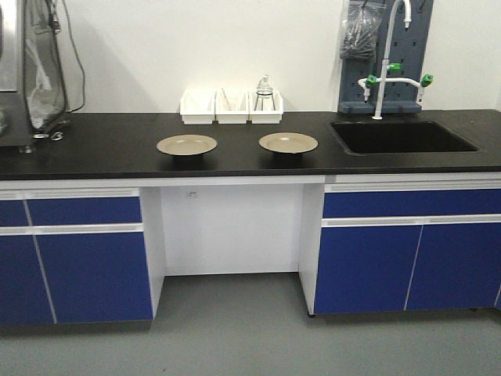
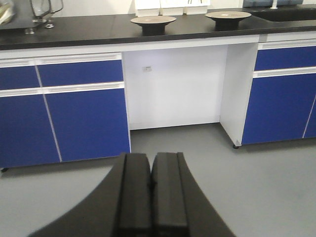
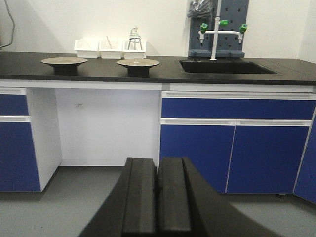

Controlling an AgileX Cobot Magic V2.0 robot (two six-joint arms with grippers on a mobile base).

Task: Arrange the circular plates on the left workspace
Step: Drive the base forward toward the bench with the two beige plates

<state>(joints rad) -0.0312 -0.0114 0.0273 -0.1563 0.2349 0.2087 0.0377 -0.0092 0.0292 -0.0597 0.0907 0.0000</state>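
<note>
Two tan circular plates with dark undersides stand on the black countertop [image 1: 102,149]: the left plate [image 1: 186,144] [image 2: 153,20] [image 3: 64,61] and the right plate [image 1: 288,142] [image 2: 228,15] [image 3: 138,62]. They sit side by side, apart, above the open knee space. My left gripper [image 2: 151,160] is shut with nothing in it, high over the grey floor and far in front of the counter. My right gripper [image 3: 157,165] is likewise shut and empty, well short of the cabinets. Neither arm shows in the front view.
Three white bins [image 1: 231,107] line the back wall, one holding a glass flask [image 1: 264,94]. A sunken sink [image 1: 399,137] with a white faucet [image 1: 385,63] is at the right. Equipment [image 1: 31,70] stands at the far left. Blue cabinets [image 1: 86,266] flank the knee space.
</note>
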